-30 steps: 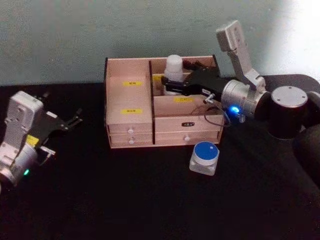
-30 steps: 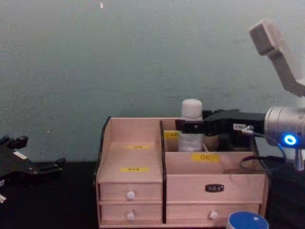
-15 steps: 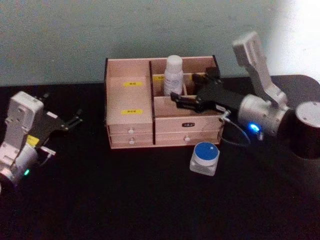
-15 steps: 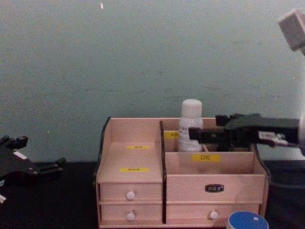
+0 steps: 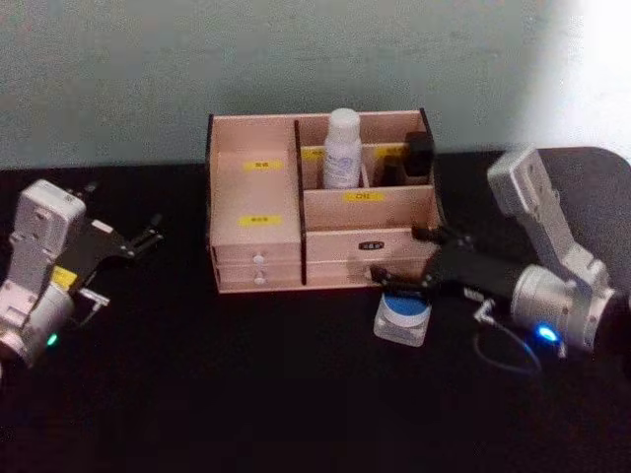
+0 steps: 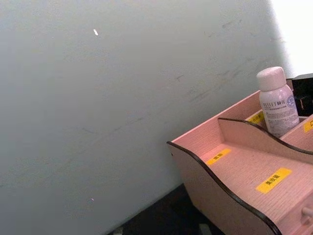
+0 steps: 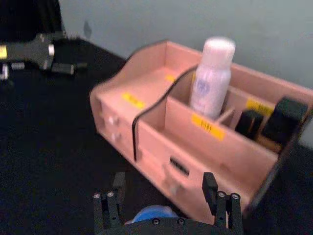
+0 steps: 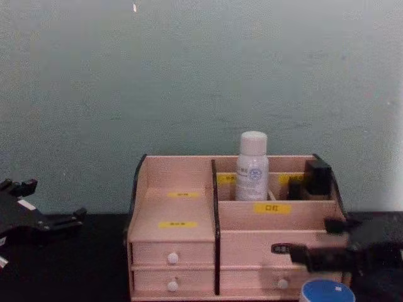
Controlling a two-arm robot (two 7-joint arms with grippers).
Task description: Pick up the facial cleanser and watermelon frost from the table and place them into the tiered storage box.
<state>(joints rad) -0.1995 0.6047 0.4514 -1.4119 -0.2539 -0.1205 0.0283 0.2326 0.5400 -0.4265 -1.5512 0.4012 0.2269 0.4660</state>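
The tiered storage box [image 5: 258, 246] stands mid-table, also seen in the chest view [image 8: 179, 242]. A white bottle with a pale label [image 5: 342, 148] stands upright in its back middle compartment [image 6: 277, 102] [image 7: 211, 78], free of any gripper. A white jar with a blue lid [image 5: 402, 313] sits on the table in front of the box's right drawers [image 8: 324, 291]. I cannot tell which of the two is the facial cleanser and which the watermelon frost. My right gripper [image 5: 397, 256] hangs open just above the jar [image 7: 149, 214], one finger on each side. My left gripper [image 5: 153, 229] is parked open at the left.
Dark items [image 5: 419, 153] fill the box's back right compartment. The table is covered in black cloth [image 5: 246, 394], and a pale wall [image 8: 189, 75] rises close behind the box. Open cloth lies between the left gripper and the box.
My right gripper let go of the white bottle in the back compartment, drew back and came down in front of the box over the blue-lidded jar. The left arm stayed still.
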